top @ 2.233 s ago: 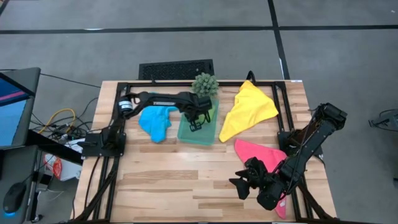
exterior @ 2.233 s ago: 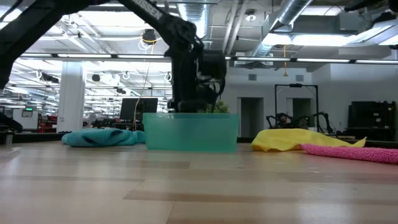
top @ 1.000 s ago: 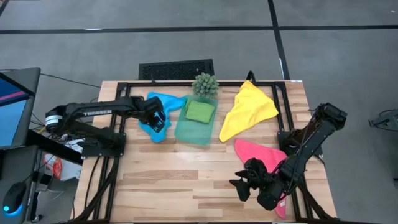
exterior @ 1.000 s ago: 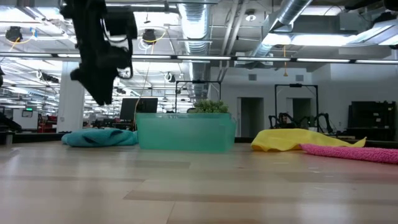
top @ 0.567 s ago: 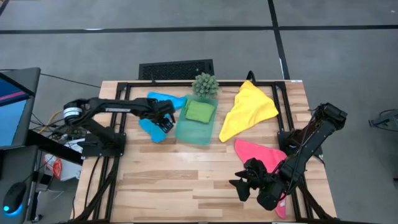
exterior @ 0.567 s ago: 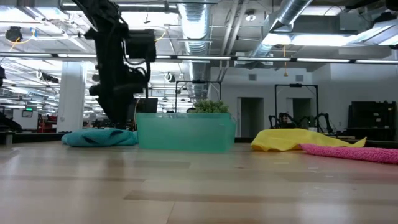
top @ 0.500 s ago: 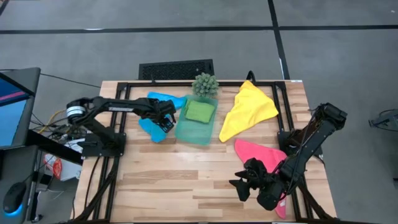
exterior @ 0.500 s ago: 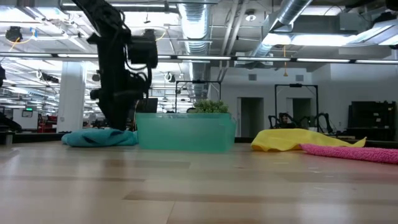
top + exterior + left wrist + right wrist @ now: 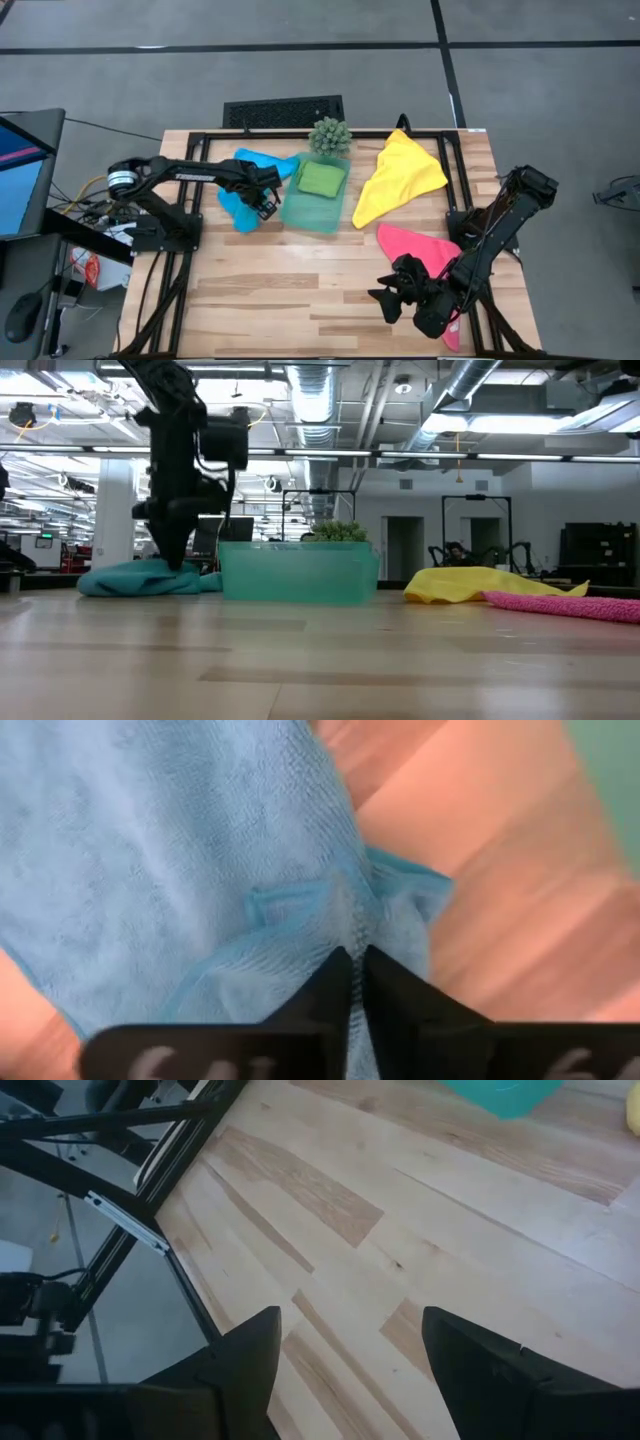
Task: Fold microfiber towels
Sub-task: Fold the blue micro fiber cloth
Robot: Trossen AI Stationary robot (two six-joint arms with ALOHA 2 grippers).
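The crumpled blue towel (image 9: 240, 208) lies on the table left of the teal tray (image 9: 310, 216). My left gripper (image 9: 262, 200) stands over it, pointing down, shut on its cloth (image 9: 200, 850). A folded green towel (image 9: 320, 178) lies inside the tray. The yellow towel (image 9: 400, 175) lies spread at the far right, and the pink towel (image 9: 415, 243) lies near it, partly under my right arm. My right gripper (image 9: 385, 300) hovers open above bare wood near the front right, its fingers (image 9: 240, 1355) apart with nothing between them. My left gripper pinches a raised fold of the blue towel beside a hemmed edge (image 9: 345, 925) between its two fingertips. The fingers come from above, pointing down (image 9: 180, 560). The towel (image 9: 135, 578) lies slack on the table, bunched up around the grip.
A small spiky green plant (image 9: 329, 134) stands just behind the tray. Black frame rails (image 9: 200, 135) run along the table's far and side edges. Bare wood (image 9: 290, 290) spreads across the near half of the table.
My left gripper has moved from the tray to the blue towel and has shut on the cloth. The towel has bunched up at the grip and shifted slightly toward the table's left edge.
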